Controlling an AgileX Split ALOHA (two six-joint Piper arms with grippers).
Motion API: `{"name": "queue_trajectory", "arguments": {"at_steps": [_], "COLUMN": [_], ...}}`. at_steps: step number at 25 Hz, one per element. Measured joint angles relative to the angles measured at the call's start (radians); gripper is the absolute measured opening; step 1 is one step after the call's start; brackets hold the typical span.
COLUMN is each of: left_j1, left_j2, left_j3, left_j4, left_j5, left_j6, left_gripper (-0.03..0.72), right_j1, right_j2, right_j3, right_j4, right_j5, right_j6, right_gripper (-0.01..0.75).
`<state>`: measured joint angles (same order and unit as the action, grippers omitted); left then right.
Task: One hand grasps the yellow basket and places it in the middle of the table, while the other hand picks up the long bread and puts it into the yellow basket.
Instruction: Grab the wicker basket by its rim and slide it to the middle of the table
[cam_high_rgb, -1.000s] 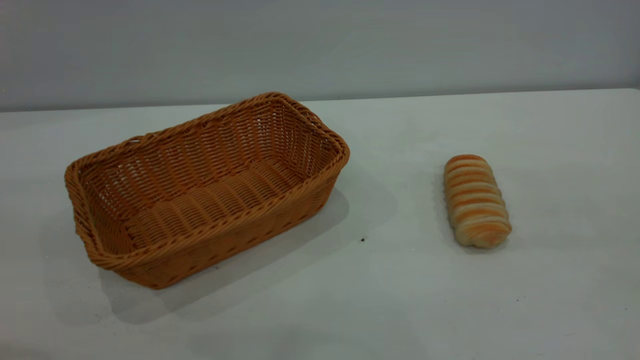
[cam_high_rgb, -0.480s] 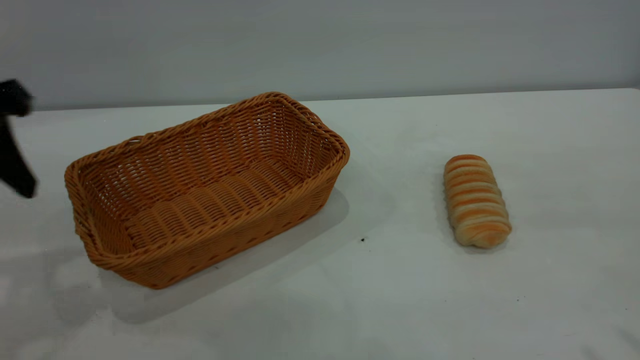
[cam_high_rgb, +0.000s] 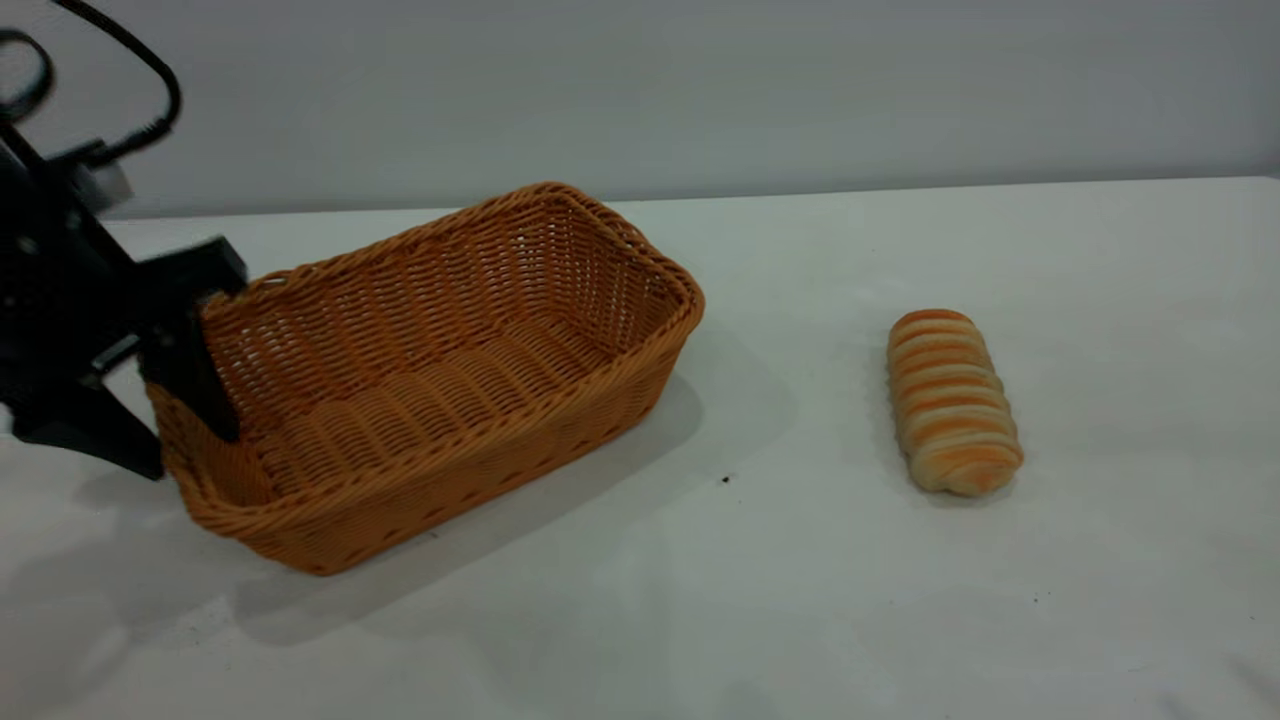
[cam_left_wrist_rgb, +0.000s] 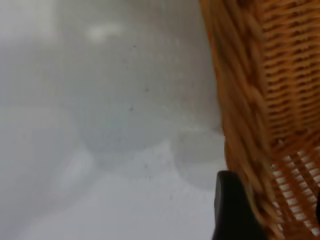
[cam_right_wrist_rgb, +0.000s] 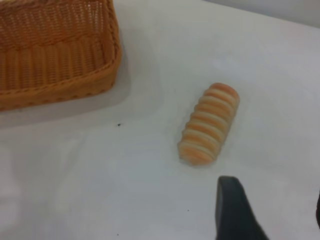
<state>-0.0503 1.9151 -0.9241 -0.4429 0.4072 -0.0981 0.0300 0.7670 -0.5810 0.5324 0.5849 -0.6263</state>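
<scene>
Straddling yellow basket (cam_high_rgb: 440, 380) rim, left claw (cam_high_rgb: 185, 400)

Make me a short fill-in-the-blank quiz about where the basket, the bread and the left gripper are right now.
1. The left gripper straddles the yellow basket's ____ wall, one finger inside and one outside.
2. The long bread lies on the ____, apart from the basket.
3. The inside of the basket holds ____ bread.
4. In the exterior view the bread lies to the basket's ____.

Missing words: left end; table; no; right
</scene>
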Motion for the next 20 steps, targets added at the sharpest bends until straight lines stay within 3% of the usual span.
{"name": "queue_trajectory", "arguments": {"at_steps": [9, 11, 15, 20], "left_j1": [-0.013, -0.013, -0.013, -0.015], "left_j2": [0.124, 0.127, 0.126, 0.127], "left_j3": [-0.001, -0.001, -0.003, -0.036], "left_j4": [-0.046, -0.047, -0.07, -0.064], "left_j5": [-0.074, -0.075, -0.091, -0.065], "left_j6": [0.003, 0.021, 0.06, 0.152], "left_gripper": [0.425, 0.351, 0.111, 0.113], "right_j1": [0.0, 0.0, 0.0, 0.0], "right_j2": [0.0, 0.0, 0.0, 0.0], "right_j3": [0.0, 0.0, 0.0, 0.0], "right_j4": [0.0, 0.0, 0.0, 0.0], "right_j5": [0.001, 0.001, 0.001, 0.002], "right_j6": [0.0, 0.0, -0.001, -0.001], "right_gripper": [0.439, 0.44, 0.44, 0.44]}}
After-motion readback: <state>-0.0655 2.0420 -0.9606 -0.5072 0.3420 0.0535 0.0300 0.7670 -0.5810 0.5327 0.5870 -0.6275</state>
